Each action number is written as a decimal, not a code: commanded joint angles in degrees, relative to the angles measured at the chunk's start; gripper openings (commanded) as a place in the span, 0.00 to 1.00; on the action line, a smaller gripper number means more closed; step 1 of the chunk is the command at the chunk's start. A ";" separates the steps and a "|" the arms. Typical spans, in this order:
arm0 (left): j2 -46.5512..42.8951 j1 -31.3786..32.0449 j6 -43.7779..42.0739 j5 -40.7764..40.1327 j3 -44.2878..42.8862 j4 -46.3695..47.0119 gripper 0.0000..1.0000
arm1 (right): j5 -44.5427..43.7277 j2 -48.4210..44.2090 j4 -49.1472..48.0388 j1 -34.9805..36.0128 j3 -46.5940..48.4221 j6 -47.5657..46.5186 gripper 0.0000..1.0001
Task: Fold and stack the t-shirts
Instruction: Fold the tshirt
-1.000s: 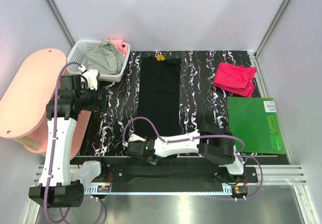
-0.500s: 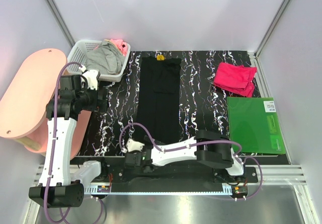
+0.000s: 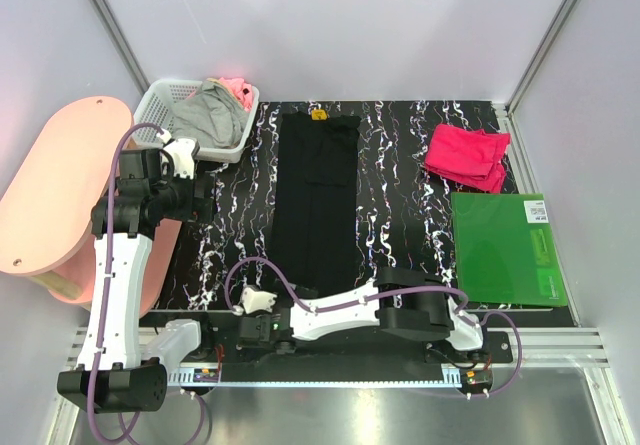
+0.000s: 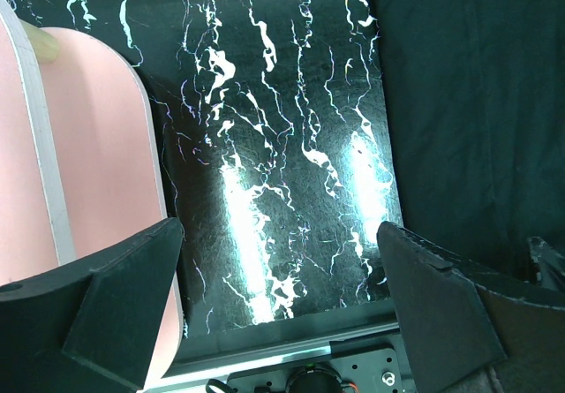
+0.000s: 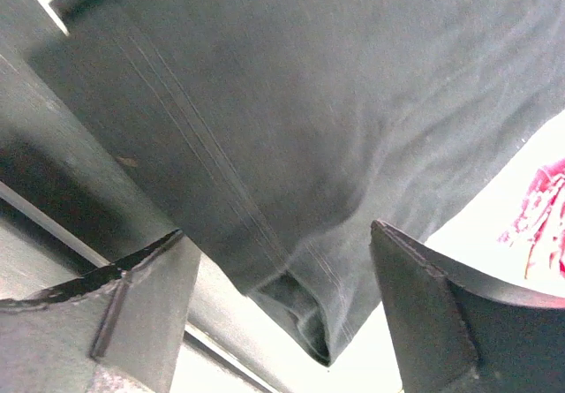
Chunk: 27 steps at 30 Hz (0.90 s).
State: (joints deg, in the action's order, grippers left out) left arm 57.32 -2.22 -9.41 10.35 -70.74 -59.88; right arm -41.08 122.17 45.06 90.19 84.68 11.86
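Holding the same place as a second ago, the left gripper [image 3: 197, 196] hangs over the left part of the black marbled table [image 3: 400, 215], and its jaws stand wide open with nothing between them; in the left wrist view [image 4: 279, 230] only bare table shows in the gap. The right gripper [image 3: 256, 315] is what differs: it has drawn back toward the near edge and further to the left, so it is now at the near end of the black t-shirt [image 3: 315, 200]. Its fingers are apart and hold nothing; in the right wrist view [image 5: 275, 230] the dark hem [image 5: 305, 313] lies in the gap, not pinched. The black t-shirt lies as a long narrow strip down the middle of the table, and the right arm stretches along the near edge just in front of its near end. At the far left a pink oval board [image 3: 60, 195] leans beside the table, and behind it a white basket [image 3: 150, 105] holds grey cloth [image 3: 210, 113]. Toward the right, the crimson-pink t-shirt [image 3: 467, 155] lies crumpled near the far right corner, well apart from the black one, and a green board [image 3: 505, 248] lies flat just nearer than it.
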 commanded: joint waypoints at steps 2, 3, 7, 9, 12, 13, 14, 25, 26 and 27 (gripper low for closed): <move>-0.45 -0.24 0.27 1.52 -1.77 1.78 0.99 | 5.39 2.90 -4.45 -0.28 3.03 0.97 0.78; -0.45 -0.24 0.18 1.43 -1.77 1.87 0.99 | 5.83 2.99 -4.54 -0.19 2.94 1.06 0.77; -0.72 -0.33 0.01 1.25 -1.86 1.87 0.99 | 8.03 2.29 -5.15 -0.63 1.46 2.99 0.69; -0.81 -0.42 0.09 1.34 -1.77 1.78 0.99 | 8.47 1.76 -5.24 -1.07 0.57 3.70 0.68; -0.72 -0.42 0.27 1.43 -1.68 1.87 0.99 | 9.44 0.62 -5.60 -1.51 -1.19 4.84 0.66; -0.63 -0.42 0.27 1.43 -1.77 1.87 0.99 | 9.79 0.53 -5.51 -1.51 -1.71 5.28 0.65; -0.63 -0.42 0.18 1.52 -1.77 1.87 0.99 | 9.97 0.18 -5.59 -1.60 -1.89 5.37 0.64; -0.63 -0.42 0.27 1.60 -1.16 1.87 0.99 | 13.31 -0.44 -5.42 -2.30 -2.86 6.60 0.00; -0.72 -0.42 0.27 1.60 -1.07 1.87 0.99 | 13.22 -0.53 -5.25 -2.30 -2.60 6.60 0.00; -0.81 -0.42 0.27 1.69 -1.07 1.96 0.99 | 13.74 -0.62 -4.90 -2.30 -2.51 6.60 0.00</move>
State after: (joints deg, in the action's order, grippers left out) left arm 57.32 -2.33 -9.39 10.55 -70.74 -59.88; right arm -32.56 120.05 40.71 89.23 83.48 15.88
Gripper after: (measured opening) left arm 0.987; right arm 0.036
